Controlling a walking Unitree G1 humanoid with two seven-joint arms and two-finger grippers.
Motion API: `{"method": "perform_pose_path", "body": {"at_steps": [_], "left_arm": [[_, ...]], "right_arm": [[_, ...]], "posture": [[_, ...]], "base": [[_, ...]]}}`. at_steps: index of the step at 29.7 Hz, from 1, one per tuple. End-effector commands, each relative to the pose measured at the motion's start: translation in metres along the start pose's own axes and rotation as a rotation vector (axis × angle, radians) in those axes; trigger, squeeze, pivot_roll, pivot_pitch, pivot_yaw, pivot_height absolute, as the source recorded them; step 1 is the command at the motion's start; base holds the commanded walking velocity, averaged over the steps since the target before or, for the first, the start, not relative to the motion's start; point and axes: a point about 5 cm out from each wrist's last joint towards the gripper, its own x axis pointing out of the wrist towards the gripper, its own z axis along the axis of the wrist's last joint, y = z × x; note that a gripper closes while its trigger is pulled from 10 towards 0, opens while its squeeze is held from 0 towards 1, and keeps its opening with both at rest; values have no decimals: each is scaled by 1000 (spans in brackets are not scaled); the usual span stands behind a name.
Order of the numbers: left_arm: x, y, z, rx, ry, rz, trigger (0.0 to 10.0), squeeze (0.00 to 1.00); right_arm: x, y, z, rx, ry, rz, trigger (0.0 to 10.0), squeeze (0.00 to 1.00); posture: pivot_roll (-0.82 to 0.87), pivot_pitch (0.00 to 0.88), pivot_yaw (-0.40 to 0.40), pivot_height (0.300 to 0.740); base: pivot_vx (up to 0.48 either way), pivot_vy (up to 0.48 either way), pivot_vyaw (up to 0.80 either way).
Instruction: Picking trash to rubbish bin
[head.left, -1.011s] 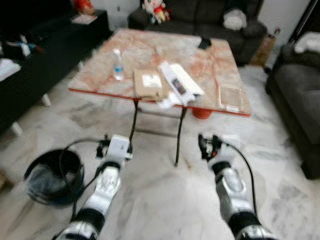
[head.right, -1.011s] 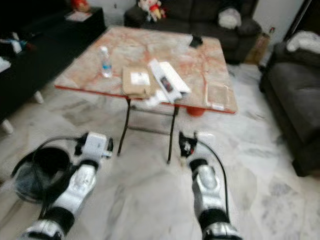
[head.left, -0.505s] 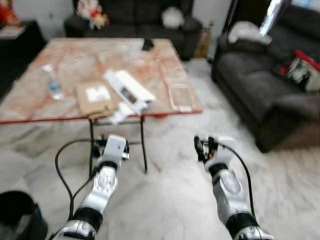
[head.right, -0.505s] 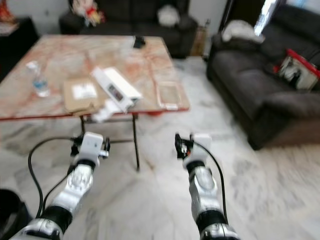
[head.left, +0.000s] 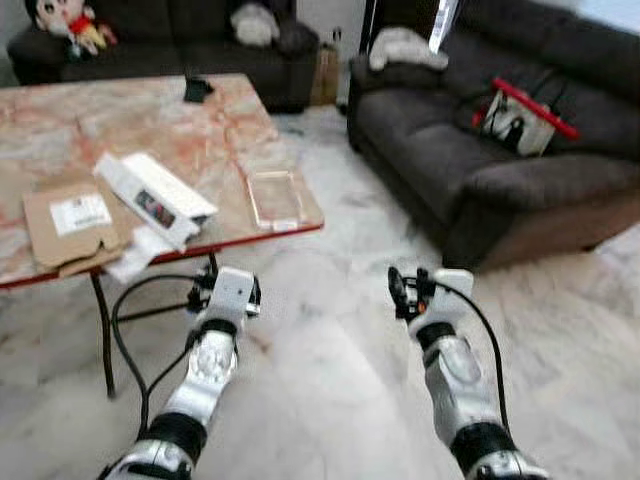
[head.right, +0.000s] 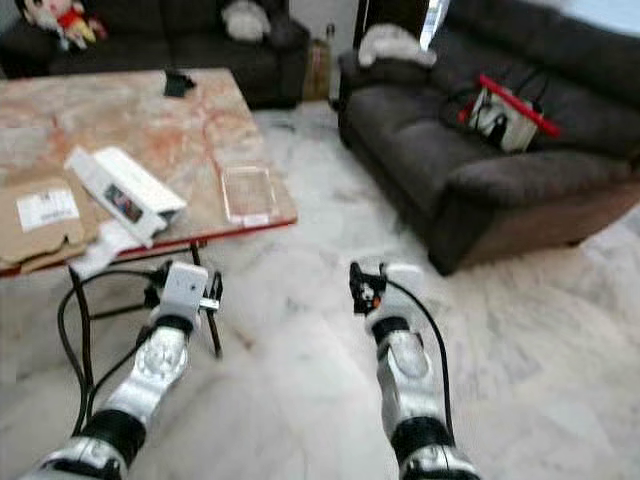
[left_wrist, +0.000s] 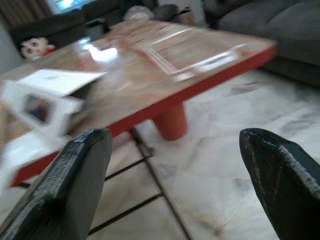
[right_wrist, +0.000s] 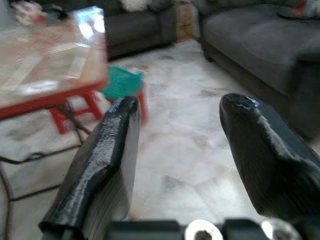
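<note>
On the marble-topped table (head.left: 215, 120) at the left lie a flat cardboard piece (head.left: 70, 222), a white box (head.left: 155, 198), crumpled white paper (head.left: 135, 260) at the front edge and a clear plastic tray (head.left: 275, 197) near the right corner. My left gripper (left_wrist: 175, 145) hangs open over the floor just in front of the table's red edge, holding nothing. My right gripper (right_wrist: 175, 110) is open too, empty, over bare floor between the table and the sofa. Both arms reach forward at about the same height in the eye views.
A dark sofa (head.left: 480, 150) with a red-trimmed bag (head.left: 520, 110) stands at the right, and another sofa (head.left: 180, 40) with a doll (head.left: 60, 20) behind the table. A black object (head.left: 197, 90) lies on the far table edge. Thin metal table legs (head.left: 100, 330) stand near my left arm.
The whole view has swung to the right: the black bin and the water bottle have left the picture and the right sofa has come in. Both grippers stay open and held out in front.
</note>
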Motion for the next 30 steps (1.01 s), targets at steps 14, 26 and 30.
{"method": "perform_pose_path", "body": {"at_steps": [14,26,30], "left_arm": [[9,-3,12,24,-34,-58,10000,0],[15,-15,18,15,-29,-111,10000,0],[21,-28,29,14,-43,-158,10000,0]], "right_arm": [[6,0,9,17,-37,-34,10000,0],[3,-9,16,-1,-81,-78,10000,0],[-4,-21,17,-1,-102,-131,10000,0]], "posture": [[84,0,-37,740],[20,0,-7,740],[-48,0,21,740]], "base": [[0,0,0],[0,0,0],[0,0,0]]}}
